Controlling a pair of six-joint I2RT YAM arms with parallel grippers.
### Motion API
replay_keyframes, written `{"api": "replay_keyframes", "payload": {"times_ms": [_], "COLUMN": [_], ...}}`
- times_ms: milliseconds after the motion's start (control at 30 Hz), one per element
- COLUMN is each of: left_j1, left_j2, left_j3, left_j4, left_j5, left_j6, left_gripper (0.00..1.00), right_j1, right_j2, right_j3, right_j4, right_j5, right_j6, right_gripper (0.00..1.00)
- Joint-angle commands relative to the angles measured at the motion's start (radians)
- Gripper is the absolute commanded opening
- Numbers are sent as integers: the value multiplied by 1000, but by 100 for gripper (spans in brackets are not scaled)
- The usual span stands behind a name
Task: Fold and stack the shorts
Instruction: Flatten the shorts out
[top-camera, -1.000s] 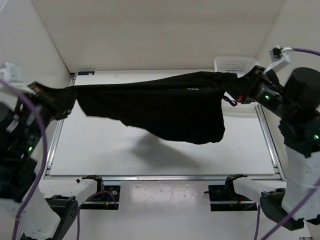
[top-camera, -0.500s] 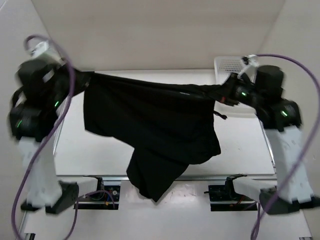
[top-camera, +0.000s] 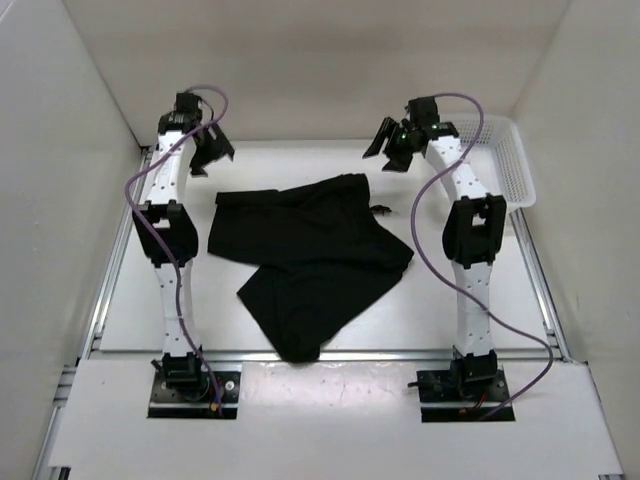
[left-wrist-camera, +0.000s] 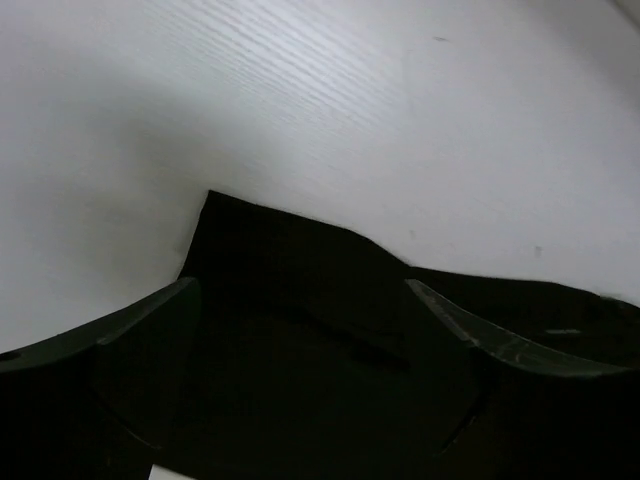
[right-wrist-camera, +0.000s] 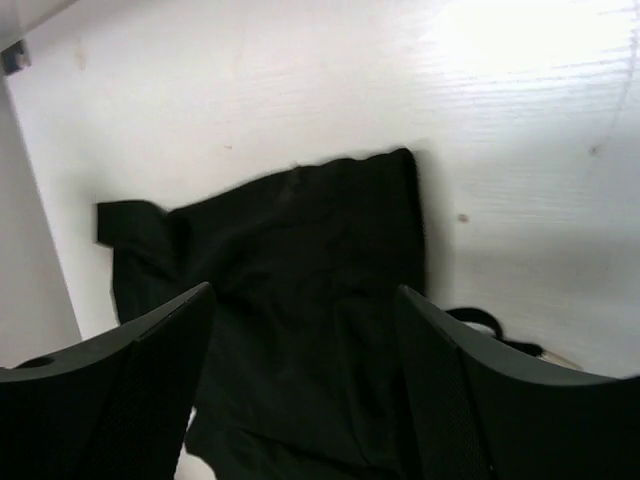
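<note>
Top view: a white worktop (top-camera: 220, 310) is boxed in by white walls (top-camera: 300, 70), with a white basket (top-camera: 505, 160) at its far right corner. The black shorts (top-camera: 310, 250) lie loose mid-worktop, one leg skewed down to the near edge, with bare worktop on either side. The left tool (top-camera: 212, 150) and right tool (top-camera: 385, 140) hang open and empty above the far side.

Left wrist view: the tool gapes wide over a dark cloth corner, perhaps the waist end, with white worktop beyond.

Right wrist view: the tool is spread over the rumpled shorts, and a cord (right-wrist-camera: 490, 325) trails at the right.
</note>
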Motion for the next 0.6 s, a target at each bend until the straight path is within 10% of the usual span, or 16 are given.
{"api": "replay_keyframes", "payload": {"times_ms": [0,400,567], "left_j1": [1,-71,-89], "left_j2": [-180,-652,-607], "left_j3": [-144,-892,-916], "left_j4": [17,138,147], "left_j5": [21,-14,-34], "left_j6": [8,17,29], "left_gripper": [92,82,46], "right_j1": [4,22,41], "right_j2": [-131,-755,-806], "right_j3": [-37,-967,-1100], "right_j4": [-1,89,89], "right_j5": [-4,168,199], "right_j6": [-14,-91,-115], "right_gripper": [74,73,70]}}
